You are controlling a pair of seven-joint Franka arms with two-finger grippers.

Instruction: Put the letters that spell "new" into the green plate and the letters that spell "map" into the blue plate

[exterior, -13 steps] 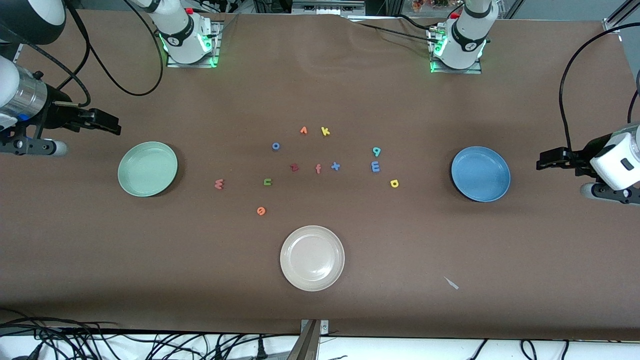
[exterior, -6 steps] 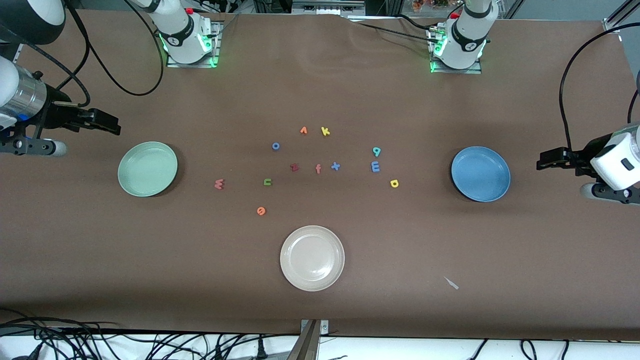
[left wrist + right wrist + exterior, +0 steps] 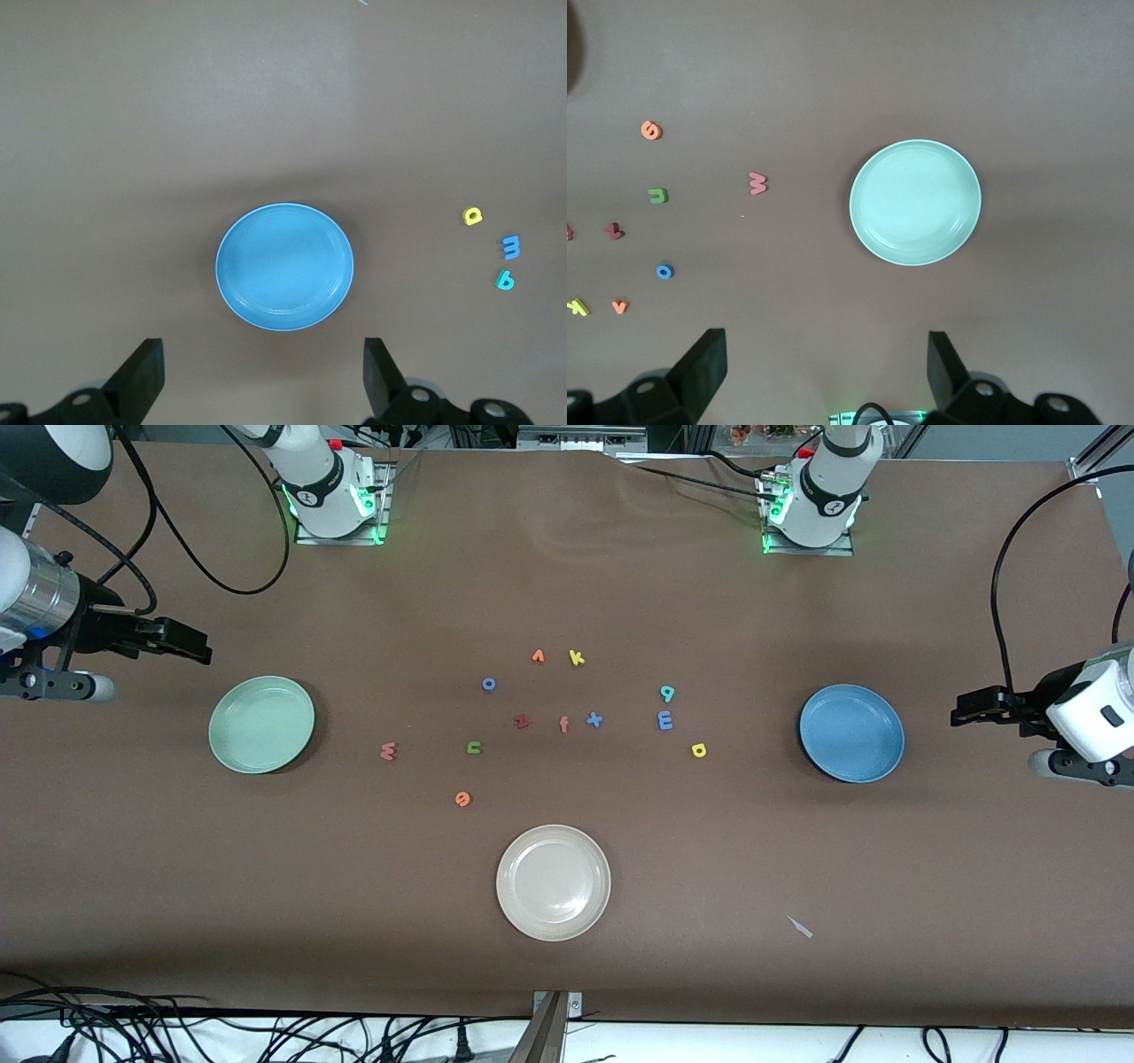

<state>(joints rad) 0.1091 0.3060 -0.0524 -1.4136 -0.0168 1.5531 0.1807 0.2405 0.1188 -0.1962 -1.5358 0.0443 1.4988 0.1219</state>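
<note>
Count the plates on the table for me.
3: green plate toward the right arm's end, blue plate toward the left arm's end, white plate between them, nearest the front camera. All empty.

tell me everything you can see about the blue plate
The blue plate is round, shallow and medium blue, with a low raised rim and a smooth, slightly glossy surface that looks like plastic. It sits flat and upright on the brown table toward the left arm's end, with nothing in it. Nothing touches it but the table. The yellow a lies nearest among the letters, well apart. The left wrist view shows it whole.
</note>
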